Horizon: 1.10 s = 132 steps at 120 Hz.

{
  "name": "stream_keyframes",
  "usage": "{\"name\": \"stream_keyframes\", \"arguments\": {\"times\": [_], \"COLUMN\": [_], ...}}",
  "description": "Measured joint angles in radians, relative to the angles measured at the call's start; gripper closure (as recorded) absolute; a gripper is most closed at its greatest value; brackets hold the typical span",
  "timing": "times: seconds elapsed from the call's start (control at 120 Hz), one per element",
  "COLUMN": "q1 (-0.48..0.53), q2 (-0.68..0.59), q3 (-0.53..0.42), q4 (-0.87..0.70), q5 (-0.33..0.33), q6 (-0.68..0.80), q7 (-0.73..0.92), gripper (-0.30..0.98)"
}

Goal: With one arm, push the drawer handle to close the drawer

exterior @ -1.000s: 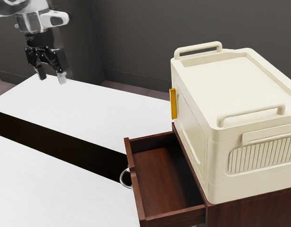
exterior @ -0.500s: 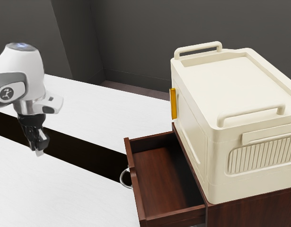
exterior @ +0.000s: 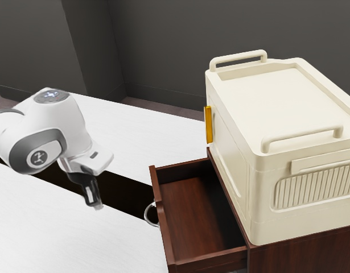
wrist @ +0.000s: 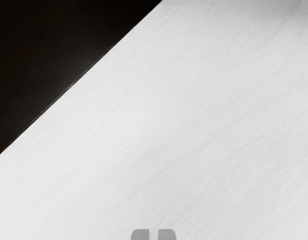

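Out at eight o'clock in the exterior view, gripper (exterior: 95,203): tilted downward, folks, and carrying nothing; its jaws look narrow, with a slim gap between the pads (wrist: 140,235).
Silver handle (exterior: 145,215): near the gripper, between three and four o'clock from it, and no touch on it! It looks like slender, stiff metal, likely slick, so tips could skate off the curve. I'd say no pinch is needed: meet the middle of the ring squarely.
Wooden drawer (exterior: 192,216): down at six o'clock, standing well out. It looks rigid and fairly weighty, probably happy to slide if pressed straight, between two and three o'clock. Shove it off-centre and it might bind; the front panel (exterior: 164,230) behind the ring seems the sturdier backup.
Cream case (exterior: 300,102): over at three o'clock, perched on the furniture; best kept clear of the arm's follow-through.
Brown cabinet (exterior: 305,254): between four and five o'clock, waiting to take that drawer in. First the gripper must reach the handle; closing comes after!
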Motion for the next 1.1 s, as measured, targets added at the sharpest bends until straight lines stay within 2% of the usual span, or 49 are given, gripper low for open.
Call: {"name": "stream_keyframes", "arguments": {"times": [0.175,0.333,0.825,1.1], "q1": [-0.021,-0.022,-0.022,-0.041], "q2": [0.021,0.063,0.343,0.523], "q3": [-0.112,-0.143,-0.27,-0.292], "q4": [0.003,0.02,0.303,0.518], "q5": [-0.112,-0.167,-0.187,-0.188], "q6": [0.008,0.016,0.022,0.012], "q7": [0.029,0.044,0.057,0.055], "gripper": [0.78,0.78,0.78,0.79]}}
